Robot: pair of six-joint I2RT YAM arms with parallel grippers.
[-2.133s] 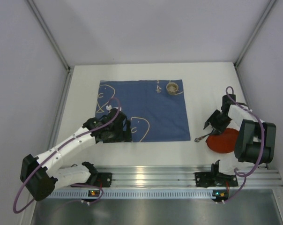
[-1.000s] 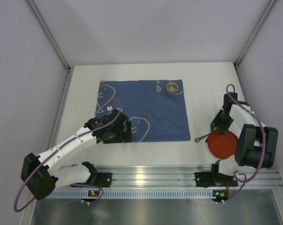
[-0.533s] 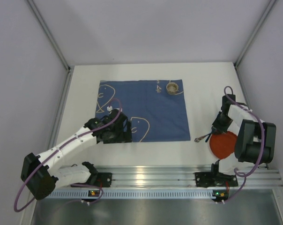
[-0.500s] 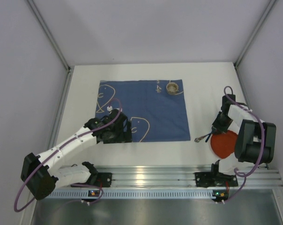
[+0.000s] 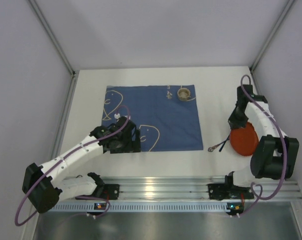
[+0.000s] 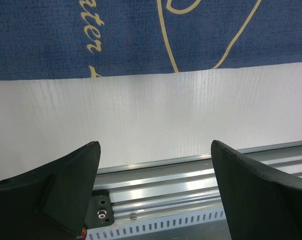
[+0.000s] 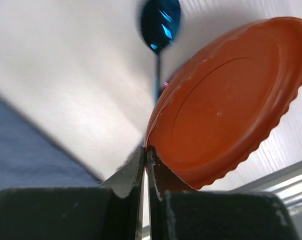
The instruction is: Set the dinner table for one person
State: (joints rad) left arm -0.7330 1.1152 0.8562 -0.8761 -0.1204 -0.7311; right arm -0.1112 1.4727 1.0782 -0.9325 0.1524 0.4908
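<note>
On the white dinner table (image 5: 216, 100), my right gripper (image 5: 234, 122) (image 7: 146, 149) is shut on the rim of a round orange-red plate (image 5: 243, 140) (image 7: 226, 115) with a scalloped edge. It holds the plate tilted above the table at the right. A blue spoon (image 5: 218, 146) (image 7: 161, 20) lies on the table just left of the plate. My left gripper (image 5: 122, 146) (image 6: 154, 147) hovers open over the near edge of the blue mat (image 5: 151, 117) (image 6: 141, 35), with nothing between its fingers.
A small round tan cup (image 5: 184, 93) stands on the mat's far right corner. The metal rail (image 5: 156, 187) (image 6: 166, 190) runs along the near edge of the table. Grey walls close in the left, right and far sides.
The right gripper has closed on the plate's rim and carried it up and a little farther back, away from the spoon. The left arm has not moved.
</note>
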